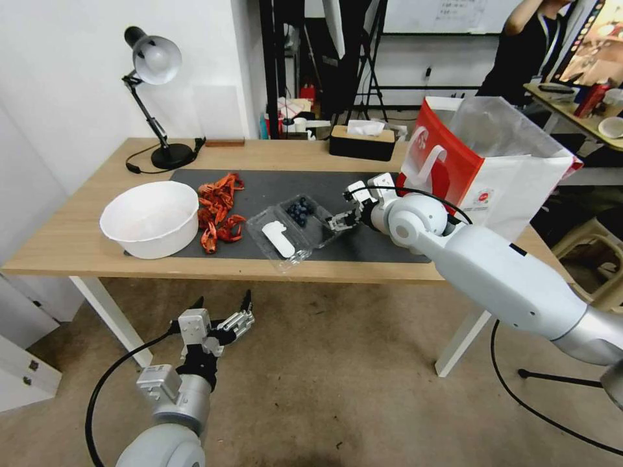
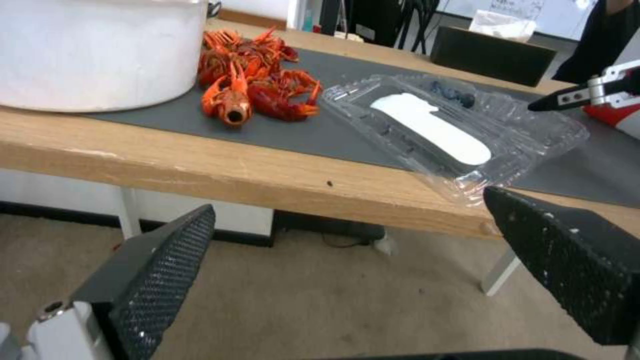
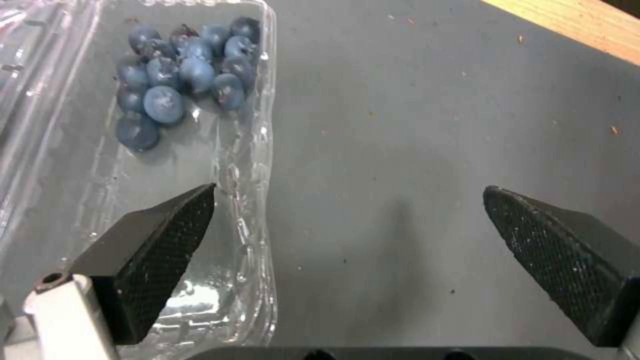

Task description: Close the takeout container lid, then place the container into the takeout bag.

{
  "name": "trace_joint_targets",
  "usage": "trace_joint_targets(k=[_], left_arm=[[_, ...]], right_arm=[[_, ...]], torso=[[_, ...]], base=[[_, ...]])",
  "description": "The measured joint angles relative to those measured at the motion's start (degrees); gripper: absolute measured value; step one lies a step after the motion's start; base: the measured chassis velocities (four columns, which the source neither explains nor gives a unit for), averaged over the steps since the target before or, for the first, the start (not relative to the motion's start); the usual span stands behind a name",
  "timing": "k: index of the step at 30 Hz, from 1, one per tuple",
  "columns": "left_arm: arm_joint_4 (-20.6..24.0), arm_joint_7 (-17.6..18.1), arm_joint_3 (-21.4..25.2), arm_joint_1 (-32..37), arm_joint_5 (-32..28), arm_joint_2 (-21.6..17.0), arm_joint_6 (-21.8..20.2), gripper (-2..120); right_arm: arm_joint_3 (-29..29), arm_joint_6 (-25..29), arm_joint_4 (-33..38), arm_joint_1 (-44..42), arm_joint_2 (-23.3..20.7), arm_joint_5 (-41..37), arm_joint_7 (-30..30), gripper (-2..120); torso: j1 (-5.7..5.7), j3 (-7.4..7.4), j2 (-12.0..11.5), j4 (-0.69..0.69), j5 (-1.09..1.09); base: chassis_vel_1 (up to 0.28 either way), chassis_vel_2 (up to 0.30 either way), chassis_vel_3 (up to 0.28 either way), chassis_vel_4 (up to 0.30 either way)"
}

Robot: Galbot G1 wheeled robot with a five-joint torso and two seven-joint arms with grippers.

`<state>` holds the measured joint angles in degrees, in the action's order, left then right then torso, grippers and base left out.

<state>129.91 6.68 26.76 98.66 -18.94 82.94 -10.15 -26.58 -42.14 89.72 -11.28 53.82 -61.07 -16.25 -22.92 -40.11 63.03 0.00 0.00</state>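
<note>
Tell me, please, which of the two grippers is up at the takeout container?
The right gripper, open over the mat at the blueberry side of the open takeout container. The left gripper, also open, is held out in front of the table's front edge.

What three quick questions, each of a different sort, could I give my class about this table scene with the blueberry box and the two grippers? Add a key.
1. True or false: the takeout container lies open on the dark mat.
2. Which gripper is at the container's edge? A) the left gripper B) the right gripper
3. Fill in: the lid bears a white ____.

Key
1. True; the lid lies flat beside the half holding the blueberries.
2. B; its jaws are open, one finger over the container's rim. The left gripper is held open in front of the table edge.
3. Label.
</note>
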Motion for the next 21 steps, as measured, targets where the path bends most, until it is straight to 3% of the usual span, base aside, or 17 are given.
trace_joint_targets(k=[21], left_arm=[[-0.1, 0.2, 0.0, -0.1, 0.0, -0.2, 0.3, 100]], right_arm=[[0.1, 0.0, 0.4, -0.9, -1.8, -0.9, 0.3, 100]], torso=[[0.0, 0.0, 0.0, 0.0, 0.0]], base=[[0.0, 0.0, 0.0, 0.0]])
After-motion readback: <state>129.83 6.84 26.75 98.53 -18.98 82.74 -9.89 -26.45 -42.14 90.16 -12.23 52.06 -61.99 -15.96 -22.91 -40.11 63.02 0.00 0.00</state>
